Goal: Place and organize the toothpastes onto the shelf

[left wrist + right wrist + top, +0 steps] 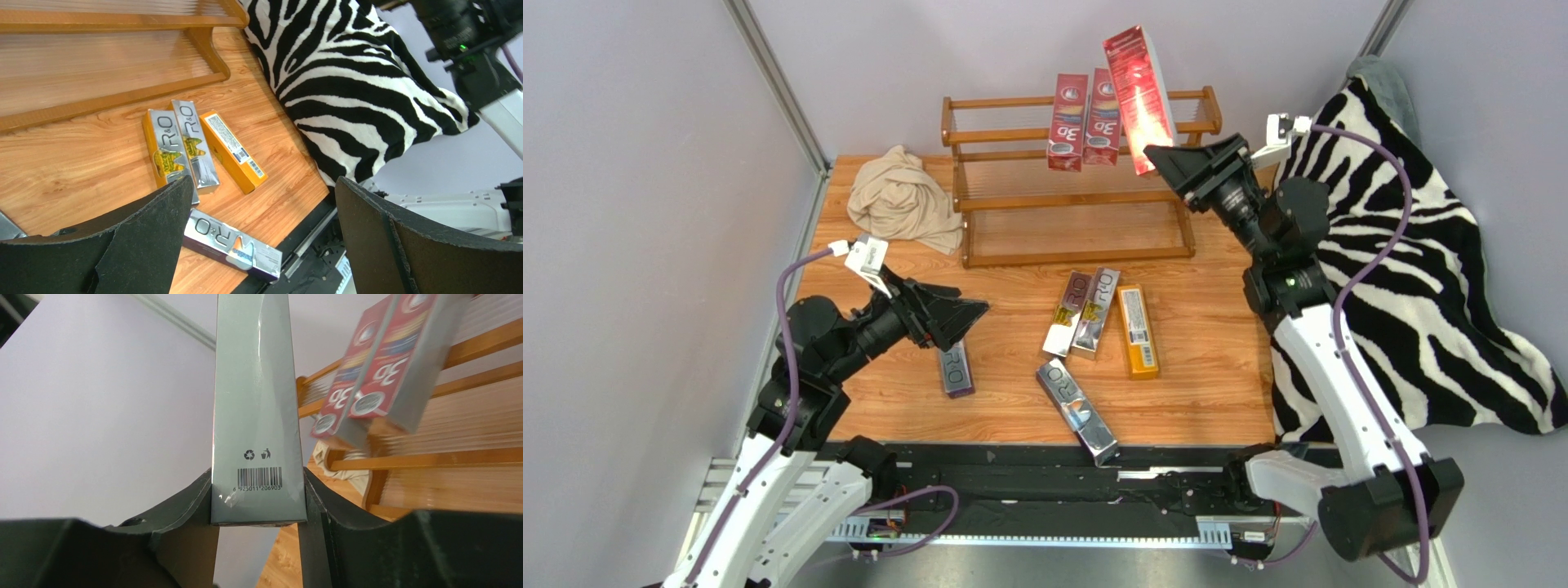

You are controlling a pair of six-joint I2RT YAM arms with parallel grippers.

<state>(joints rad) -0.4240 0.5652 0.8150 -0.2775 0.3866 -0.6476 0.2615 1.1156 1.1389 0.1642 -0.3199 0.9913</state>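
My right gripper [1167, 153] is shut on a red toothpaste carton [1140, 92], held upright over the right end of the wooden shelf [1075, 255]; its grey barcode side [258, 416] fills the right wrist view. Two red "3D" cartons [1069, 120] stand on the shelf. My left gripper [971, 312] hangs open above the table, nothing between its fingers [153, 226]. On the table lie two silver "PRO" cartons [178, 144], an orange one [233, 150], another silver one [230, 244] near the front edge, and one [955, 368] under the left gripper.
A crumpled beige cloth [903, 196] lies left of the shelf. A zebra-striped blanket [1431, 270] covers the area right of the table, under the right arm. A black rail [1038, 472] runs along the table's front edge.
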